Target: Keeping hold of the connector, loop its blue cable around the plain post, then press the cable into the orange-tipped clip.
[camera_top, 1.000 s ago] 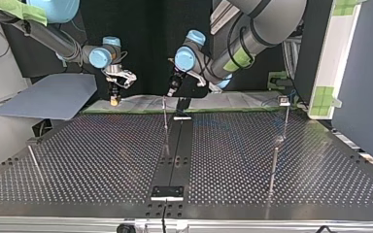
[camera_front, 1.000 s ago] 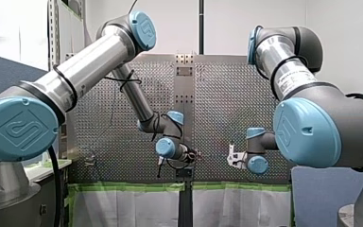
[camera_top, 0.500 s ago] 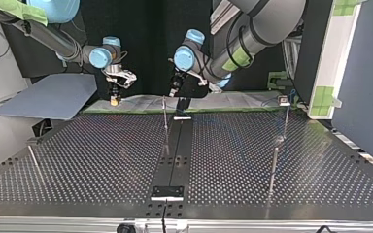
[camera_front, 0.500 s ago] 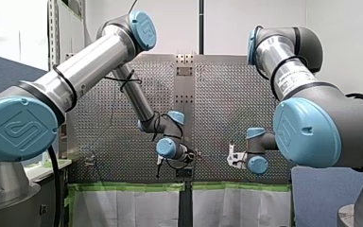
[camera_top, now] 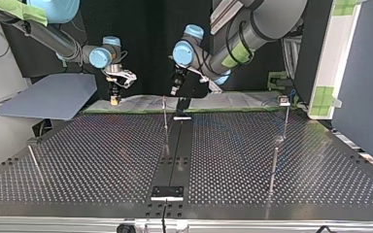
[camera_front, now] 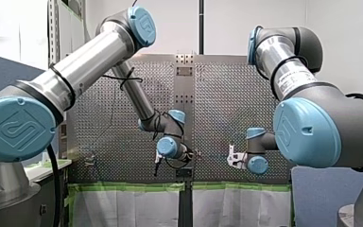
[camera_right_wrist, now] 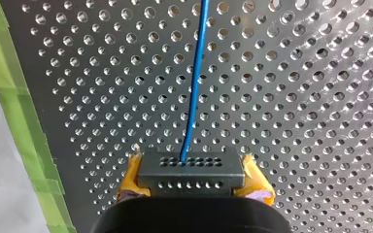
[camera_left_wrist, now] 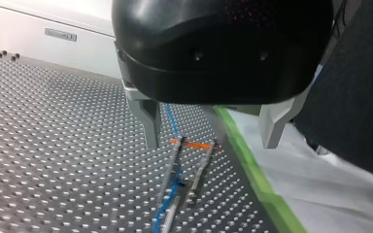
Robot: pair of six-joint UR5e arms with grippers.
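The connector point(camera_right_wrist: 189, 170), a dark rectangular block with rows of small holes, is clamped between the yellow pads point(camera_right_wrist: 255, 183) of the right end effector point(camera_right_wrist: 190, 178) above the perforated metal counter point(camera_right_wrist: 296, 97). Its thin blue cable point(camera_right_wrist: 194, 87) runs straight ahead. The left end effector point(camera_left_wrist: 211, 141) points down, fingers apart, over the orange-tipped clip point(camera_left_wrist: 194, 145), with the cable close by its metal prongs.

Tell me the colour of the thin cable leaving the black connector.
Blue: the thin cable shows best in the right wrist view.
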